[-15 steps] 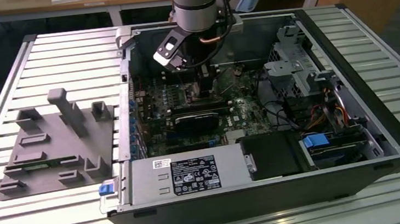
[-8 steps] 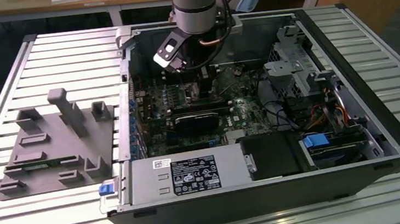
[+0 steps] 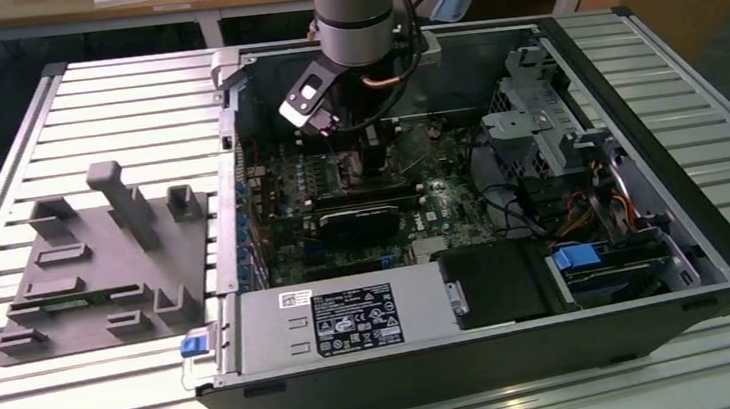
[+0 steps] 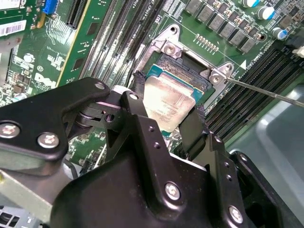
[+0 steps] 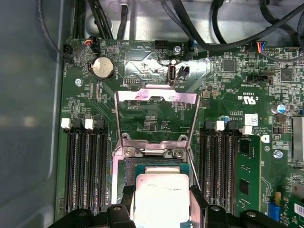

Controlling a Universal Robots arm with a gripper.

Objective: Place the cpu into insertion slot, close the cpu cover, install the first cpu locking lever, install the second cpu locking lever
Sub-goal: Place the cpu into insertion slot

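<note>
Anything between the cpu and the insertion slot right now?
Nothing visible. The gripper holds the cpu directly over the insertion slot. The cpu cover is swung open, away from the slot, and the thin locking lever lies off to one side.

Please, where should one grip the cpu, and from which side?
By two opposite edges, coming from above, square to its top face. The cpu is a thin flat square at the slot, so only its rims offer purchase; the hand pinches it that way now.
</note>
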